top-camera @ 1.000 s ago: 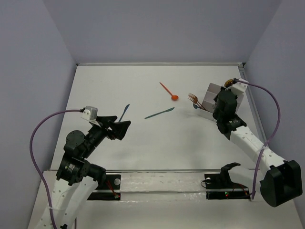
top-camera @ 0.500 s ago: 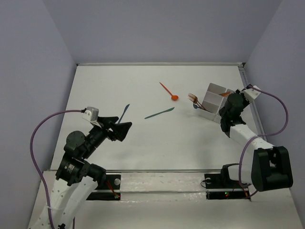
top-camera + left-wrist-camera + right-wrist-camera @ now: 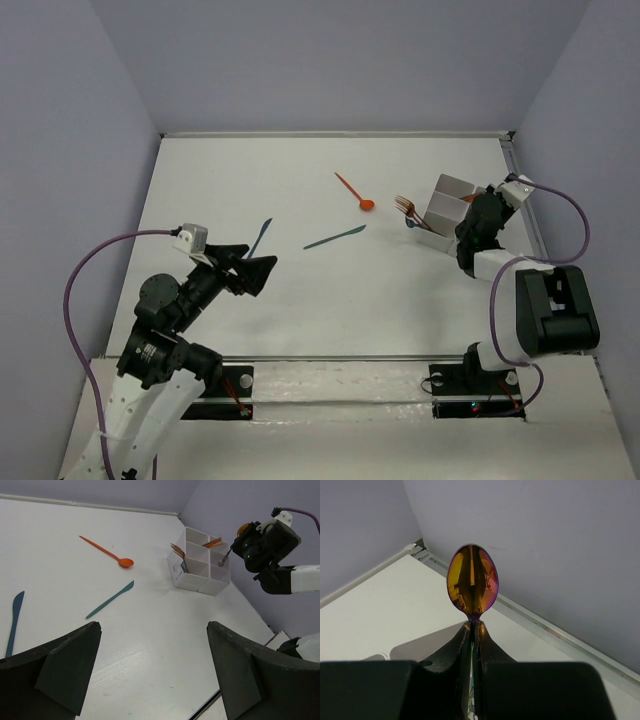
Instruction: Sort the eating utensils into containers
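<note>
An orange spoon (image 3: 355, 192), a teal knife (image 3: 335, 237) and a blue knife (image 3: 261, 236) lie on the white table. The white six-compartment tray (image 3: 441, 194) stands at the right, with copper forks (image 3: 405, 207) sticking out of its left side and orange utensils (image 3: 214, 542) in a far compartment. My right gripper (image 3: 478, 207) is at the tray's right edge, shut on a copper spoon (image 3: 472, 584) whose bowl sticks out past the fingertips. In the left wrist view the spoon (image 3: 225, 559) hangs over the tray (image 3: 192, 575). My left gripper (image 3: 153, 625) is open and empty above bare table.
The table is walled at the back and both sides (image 3: 330, 132). The right arm is bent, clear of the right wall, its purple cable (image 3: 560, 200) looping beside it. A rail (image 3: 340, 360) runs along the near edge.
The right arm has shifted, and its gripper moved from over the tray to the tray's right edge. The left arm has not moved.
</note>
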`<move>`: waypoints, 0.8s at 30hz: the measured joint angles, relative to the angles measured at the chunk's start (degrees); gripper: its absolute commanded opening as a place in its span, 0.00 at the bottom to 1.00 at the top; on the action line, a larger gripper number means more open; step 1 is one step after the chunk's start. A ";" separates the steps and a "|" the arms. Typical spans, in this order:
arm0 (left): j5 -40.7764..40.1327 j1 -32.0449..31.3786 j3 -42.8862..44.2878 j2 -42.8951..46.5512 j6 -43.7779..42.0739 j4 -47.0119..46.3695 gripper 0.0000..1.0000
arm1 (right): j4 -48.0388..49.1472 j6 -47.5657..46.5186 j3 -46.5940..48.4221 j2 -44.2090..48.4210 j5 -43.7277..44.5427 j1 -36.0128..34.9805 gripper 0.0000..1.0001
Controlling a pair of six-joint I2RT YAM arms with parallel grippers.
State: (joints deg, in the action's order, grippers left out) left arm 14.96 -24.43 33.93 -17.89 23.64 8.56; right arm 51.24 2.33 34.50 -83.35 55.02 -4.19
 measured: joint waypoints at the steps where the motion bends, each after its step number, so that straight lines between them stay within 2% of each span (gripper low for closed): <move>1: 0.00 0.00 0.00 -0.04 0.00 0.00 0.99 | 0.72 -0.11 0.00 -0.61 -0.11 0.00 0.07; 13: -0.04 0.00 0.00 -0.74 0.00 0.04 0.99 | 3.08 -0.90 0.92 -3.72 -1.68 0.00 0.07; 15: -0.04 0.00 0.00 -0.74 0.00 0.04 0.99 | 2.69 -0.33 0.92 -4.33 -2.14 0.00 0.16; 16: -0.04 0.00 0.00 -0.74 0.00 0.04 0.99 | 2.21 0.24 0.92 -4.39 -2.32 0.00 0.26; 19: -0.04 -0.02 0.00 -0.74 0.00 0.04 0.99 | -0.07 2.75 0.90 -3.72 -3.15 0.00 0.37; 24: -0.04 0.00 0.00 -0.74 0.00 0.04 0.99 | -5.14 6.64 0.63 1.40 -4.96 -0.02 0.44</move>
State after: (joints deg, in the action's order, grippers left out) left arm 14.92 -24.43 33.93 -18.63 23.64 8.60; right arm 46.11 8.97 35.14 -81.95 50.06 -4.21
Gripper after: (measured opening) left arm 0.989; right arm 0.413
